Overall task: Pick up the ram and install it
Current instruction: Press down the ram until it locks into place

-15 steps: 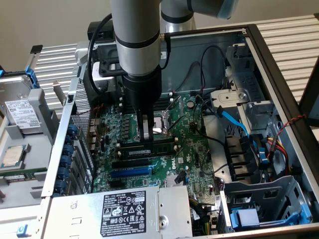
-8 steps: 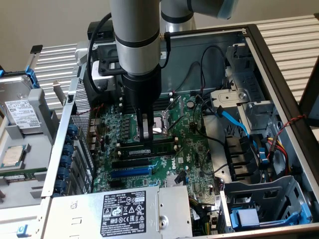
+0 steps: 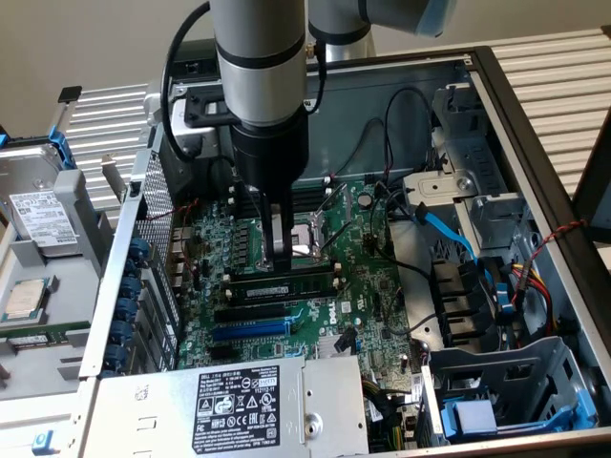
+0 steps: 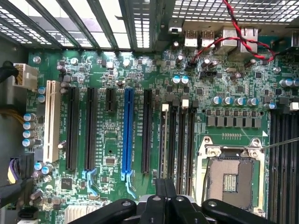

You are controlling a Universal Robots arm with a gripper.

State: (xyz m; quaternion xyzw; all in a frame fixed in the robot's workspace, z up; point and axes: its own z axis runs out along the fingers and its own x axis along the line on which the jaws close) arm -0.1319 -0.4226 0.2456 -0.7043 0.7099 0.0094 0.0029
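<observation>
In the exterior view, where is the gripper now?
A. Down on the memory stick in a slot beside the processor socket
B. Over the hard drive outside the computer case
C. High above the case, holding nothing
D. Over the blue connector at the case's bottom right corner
A: the gripper is lowered to the memory stick, which lies in a slot next to the processor socket.

light: pretty even and bright, nothing dim on my end
glare: shiny spot on my arm's silver sleeve (image 3: 260,57)
shadows: soft, pooled under my arm on the motherboard (image 3: 315,286)
focus: my fingertips (image 4: 166,205) look blurry up close in the wrist view
</observation>
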